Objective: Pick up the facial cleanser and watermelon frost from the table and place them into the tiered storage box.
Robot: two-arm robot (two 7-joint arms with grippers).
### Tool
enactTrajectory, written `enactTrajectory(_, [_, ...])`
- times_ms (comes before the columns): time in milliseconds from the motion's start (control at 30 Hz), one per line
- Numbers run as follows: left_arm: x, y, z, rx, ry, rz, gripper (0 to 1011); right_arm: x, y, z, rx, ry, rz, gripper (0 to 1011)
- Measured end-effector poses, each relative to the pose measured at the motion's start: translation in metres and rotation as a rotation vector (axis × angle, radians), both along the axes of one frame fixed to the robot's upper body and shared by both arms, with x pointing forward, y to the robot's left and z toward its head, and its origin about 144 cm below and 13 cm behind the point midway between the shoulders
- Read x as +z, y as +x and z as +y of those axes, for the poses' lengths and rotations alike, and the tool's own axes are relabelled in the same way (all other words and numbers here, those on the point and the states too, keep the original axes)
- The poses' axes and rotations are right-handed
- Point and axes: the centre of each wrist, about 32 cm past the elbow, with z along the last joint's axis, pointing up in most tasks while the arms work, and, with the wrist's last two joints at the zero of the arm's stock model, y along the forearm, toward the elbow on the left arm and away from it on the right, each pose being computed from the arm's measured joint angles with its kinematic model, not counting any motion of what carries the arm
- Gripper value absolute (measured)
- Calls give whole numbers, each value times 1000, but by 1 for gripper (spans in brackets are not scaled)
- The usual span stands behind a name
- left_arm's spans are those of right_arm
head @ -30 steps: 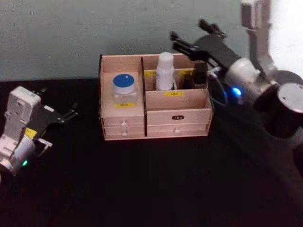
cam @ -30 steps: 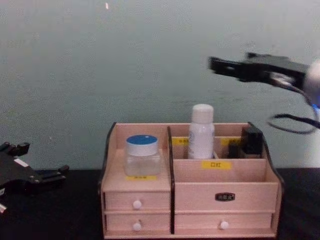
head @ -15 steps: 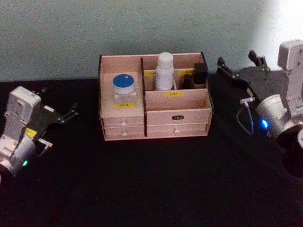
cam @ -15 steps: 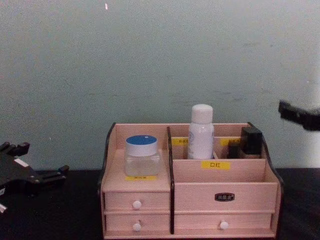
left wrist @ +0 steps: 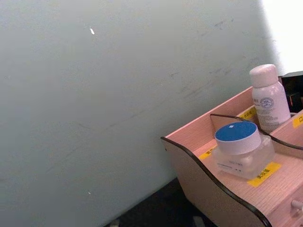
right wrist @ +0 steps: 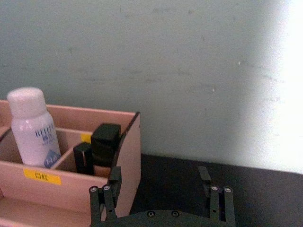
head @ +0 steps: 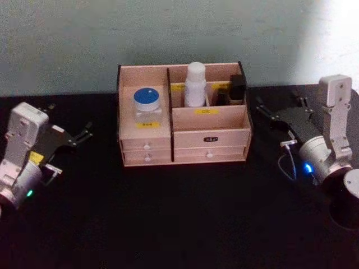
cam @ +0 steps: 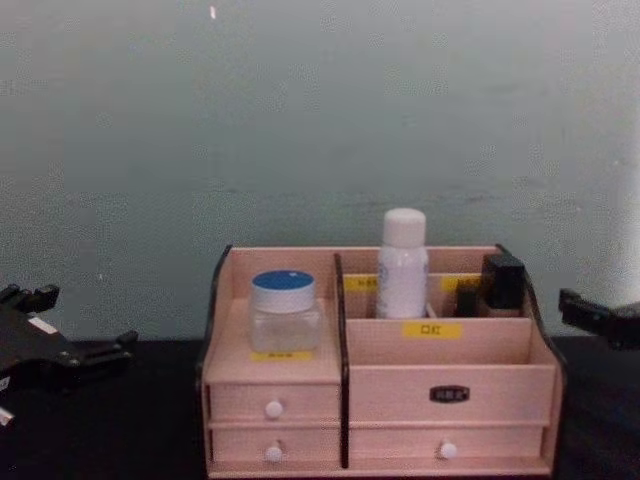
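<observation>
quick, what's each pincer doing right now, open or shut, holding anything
Left pincer: open, holding nothing, low over the table left of the tiered storage box.
Right pincer: open, holding nothing, low beside the box's right end.

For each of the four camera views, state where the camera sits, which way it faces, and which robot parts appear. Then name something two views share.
Head: high, looking down at the tiered storage box; left claw, right claw beside it.
Chest: low, facing the box front; claws at both edges.
Left wrist: left of the box, facing wall and blue-lidded jar.
Right wrist: right of the box; own open claw below.
Shared: the white bottle appears in all.
</observation>
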Motion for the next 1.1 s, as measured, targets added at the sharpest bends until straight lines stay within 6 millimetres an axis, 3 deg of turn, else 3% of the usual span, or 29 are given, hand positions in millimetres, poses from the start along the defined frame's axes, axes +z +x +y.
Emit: enactTrajectory(1100, [0, 0, 0, 0, 0, 0, 1001, -5, 1, 0, -1, -9, 26, 1003])
